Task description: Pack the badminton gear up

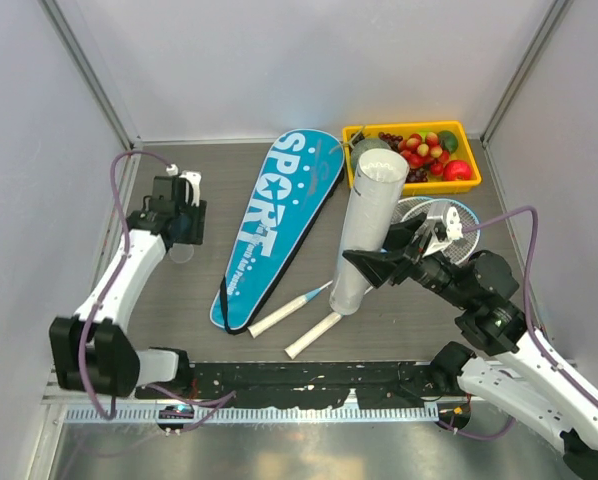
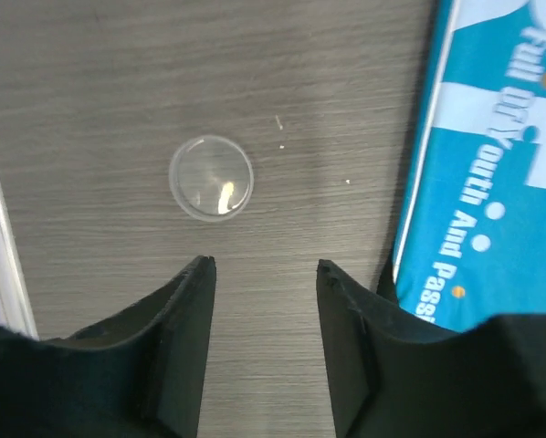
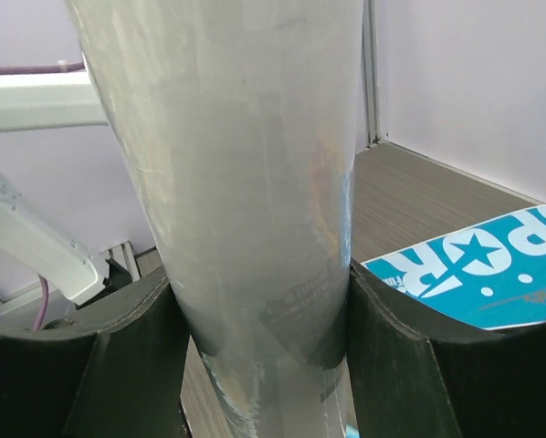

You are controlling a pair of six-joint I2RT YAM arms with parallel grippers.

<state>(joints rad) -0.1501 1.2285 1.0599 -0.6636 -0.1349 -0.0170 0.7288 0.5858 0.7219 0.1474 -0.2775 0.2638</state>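
1. My right gripper (image 3: 259,319) is clamped on the long white cylindrical tube (image 1: 372,215), with one black finger pressed against each side.
2. The tube stands nearly upright with its open mouth up. Its wall is dull white with a faint sheen.
3. The tube's foot sits by the white handles of the two light-blue rackets (image 1: 314,334), whose heads lie under my right arm.
4. The large blue racket-shaped "SPORT" bag (image 1: 279,215) lies flat mid-table, left of the tube.
5. My left gripper (image 2: 264,267) has its jaws partly apart and grips nothing. A small clear round cap (image 2: 211,176) lies on the grey wood-grain table (image 2: 90,82) just ahead of its fingertips, beside the bag.
6. The yellow tray of fruit (image 1: 404,126) sits behind the tube.
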